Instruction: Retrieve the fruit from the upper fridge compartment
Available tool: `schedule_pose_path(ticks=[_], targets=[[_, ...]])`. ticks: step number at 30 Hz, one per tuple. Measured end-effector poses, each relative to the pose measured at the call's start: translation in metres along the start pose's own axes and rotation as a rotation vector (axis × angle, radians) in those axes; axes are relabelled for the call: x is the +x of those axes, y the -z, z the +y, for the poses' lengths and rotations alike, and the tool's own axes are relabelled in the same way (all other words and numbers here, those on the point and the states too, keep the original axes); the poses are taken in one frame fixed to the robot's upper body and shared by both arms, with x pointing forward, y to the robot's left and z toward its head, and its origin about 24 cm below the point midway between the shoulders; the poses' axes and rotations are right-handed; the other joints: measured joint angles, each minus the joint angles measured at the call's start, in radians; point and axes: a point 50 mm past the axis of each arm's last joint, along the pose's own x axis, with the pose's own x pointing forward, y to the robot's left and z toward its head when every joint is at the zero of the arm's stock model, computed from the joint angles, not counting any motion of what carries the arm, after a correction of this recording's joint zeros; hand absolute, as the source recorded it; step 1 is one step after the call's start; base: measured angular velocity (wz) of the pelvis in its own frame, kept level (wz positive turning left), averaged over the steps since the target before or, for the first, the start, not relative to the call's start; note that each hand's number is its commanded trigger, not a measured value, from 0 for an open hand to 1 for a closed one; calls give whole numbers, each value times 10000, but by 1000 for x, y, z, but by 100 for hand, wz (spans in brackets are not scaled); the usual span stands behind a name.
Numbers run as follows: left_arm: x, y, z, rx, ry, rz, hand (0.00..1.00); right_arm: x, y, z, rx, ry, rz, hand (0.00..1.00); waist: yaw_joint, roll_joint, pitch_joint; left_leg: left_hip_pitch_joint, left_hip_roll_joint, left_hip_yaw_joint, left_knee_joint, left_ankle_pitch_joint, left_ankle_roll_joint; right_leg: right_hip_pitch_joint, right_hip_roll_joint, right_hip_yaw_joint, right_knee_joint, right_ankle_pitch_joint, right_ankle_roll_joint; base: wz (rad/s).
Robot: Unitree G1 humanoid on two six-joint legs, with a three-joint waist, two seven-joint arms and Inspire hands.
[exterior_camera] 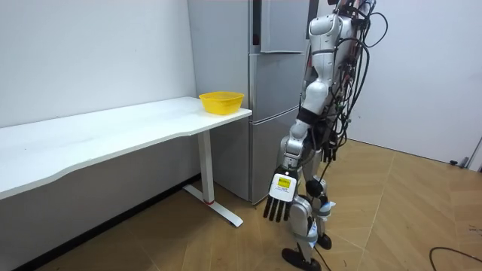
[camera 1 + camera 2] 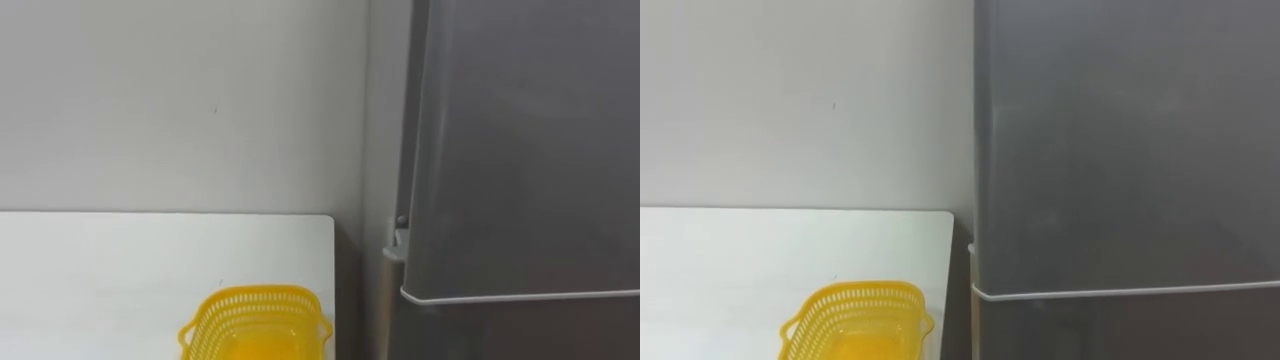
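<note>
The grey fridge [image 2: 520, 150] fills the right of both eye views, close in front of me, with its upper door [image 2: 1120, 140] open. A pale seam [image 2: 1120, 292] marks the bottom edge of that door. In the room view I stand upright right before the fridge [image 1: 279, 113], facing it. My left hand [image 1: 279, 197] hangs low at my side with straight fingers and holds nothing.
A white table [image 2: 120, 270] stands left of the fridge against the wall, its right end a narrow gap from the fridge side. A yellow basket [image 2: 258, 325] sits on that end, near the table's corner [image 1: 221, 101]. Wooden floor lies behind me.
</note>
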Motion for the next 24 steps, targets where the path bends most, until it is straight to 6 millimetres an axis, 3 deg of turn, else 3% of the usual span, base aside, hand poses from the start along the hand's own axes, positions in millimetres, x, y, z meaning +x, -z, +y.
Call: schedule_pose_path(ticks=[7,9,12,15,17,20,24], targets=[[-1,-18,12,-2349,-1487,-598,0,-1,2,-12,764,372,-150,0,187,27,-8,-21,5,-3,-43,-1,-1,-42,12,-14,23,0,0,1],[-3,-29,19,-2910,-2041,-998,0,-1,1,-13,935,479,-254,0,200,111,-61,-16,12,-84,-152,-2,1,-76,48,-42,55,1,-5,9],[-14,-65,40,-4093,-3285,-2613,0,-2,2,-20,1400,688,-420,0,209,74,-49,-59,9,-249,-163,-1,1,-82,53,-195,36,5,-20,13],[-34,-102,57,-5141,-4338,-4340,0,-3,2,-27,1472,1111,-555,0,244,114,-84,-112,-4,-275,-136,-1,2,-91,38,-270,23,11,-29,2],[-58,-130,67,-6310,-4785,-5946,0,-3,3,-28,1436,1260,-589,0,266,137,-108,-251,8,-294,-95,0,4,-222,43,-298,48,40,-49,0],[-83,-150,75,-7136,-5246,-7342,0,-4,4,-30,1379,1409,-756,0,390,241,-175,-249,-4,-289,-61,0,4,-214,47,-306,39,43,-45,-6],[-119,-168,86,-8138,-5789,-9097,0,-4,9,-28,1287,1529,-902,0,468,258,-173,-185,-6,-288,-45,1,4,-210,46,-241,62,43,-45,-2]])
